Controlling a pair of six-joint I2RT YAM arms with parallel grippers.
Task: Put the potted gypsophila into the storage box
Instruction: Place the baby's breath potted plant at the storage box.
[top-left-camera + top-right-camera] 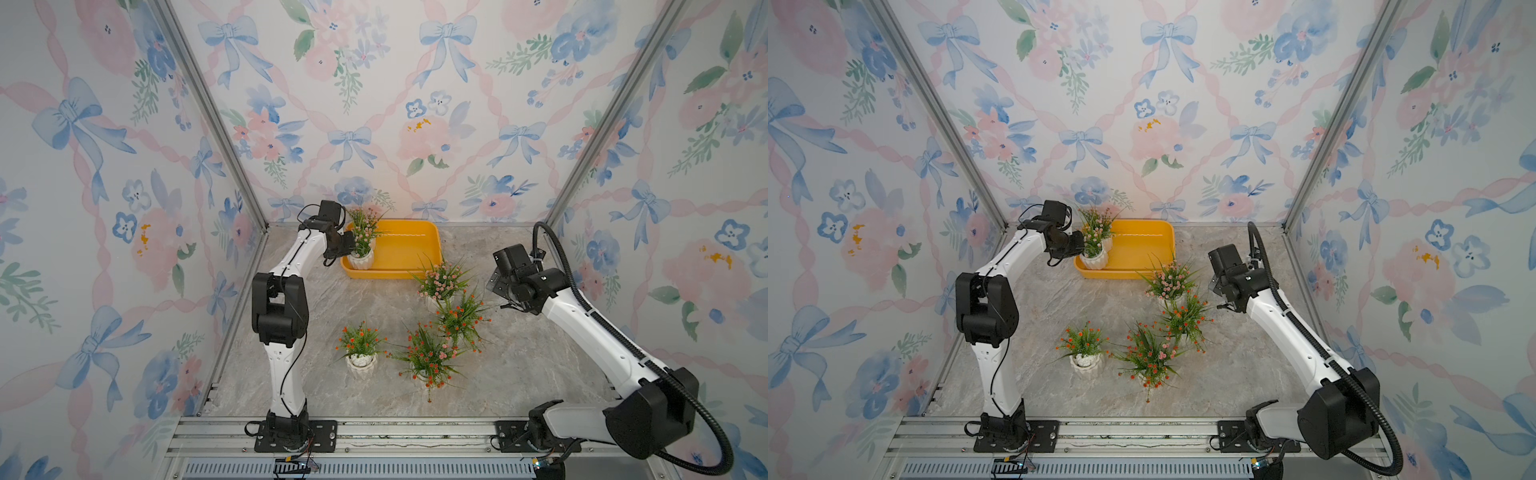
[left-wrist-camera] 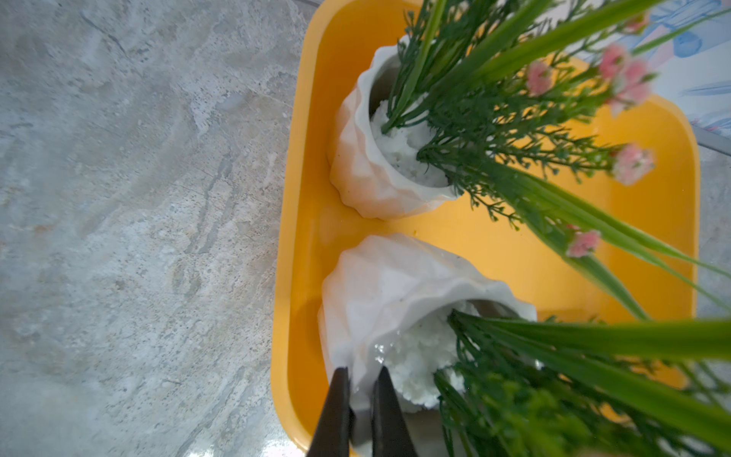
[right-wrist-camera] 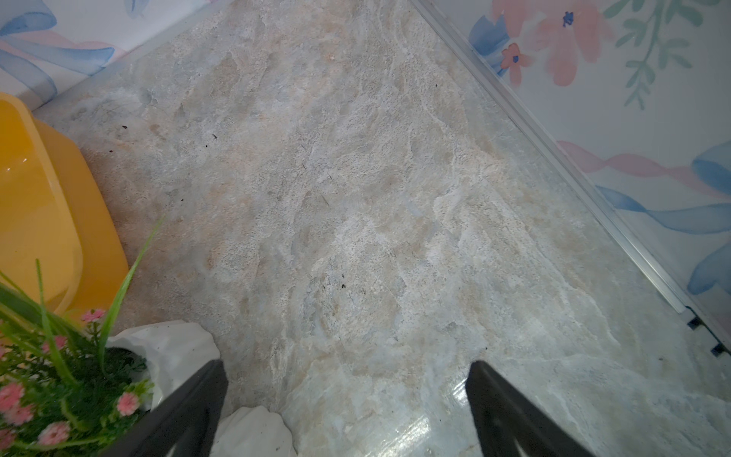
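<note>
Our left gripper is pinched tight on the rim of the held pot, with one finger outside the white ribbed wall and one inside, against the white filling. The pot leans inside the yellow box, in the corner nearest the left arm (we cannot tell whether its base rests on the box floor). Close by, with a strip of yellow floor between them, the second pot stands in the same box and carries pink flowers on green sprigs. In both top views the box lies toward the back of the marble table.

Our right gripper is spread wide and holds nothing, hanging low over the table. The pink pot stands just beside one finger, on the table near the box's right front corner. Three orange pots stand on the table in front of it. One has sprigs overlapping the pink pot's, one is nearer us, and one stands apart toward the left arm.
</note>
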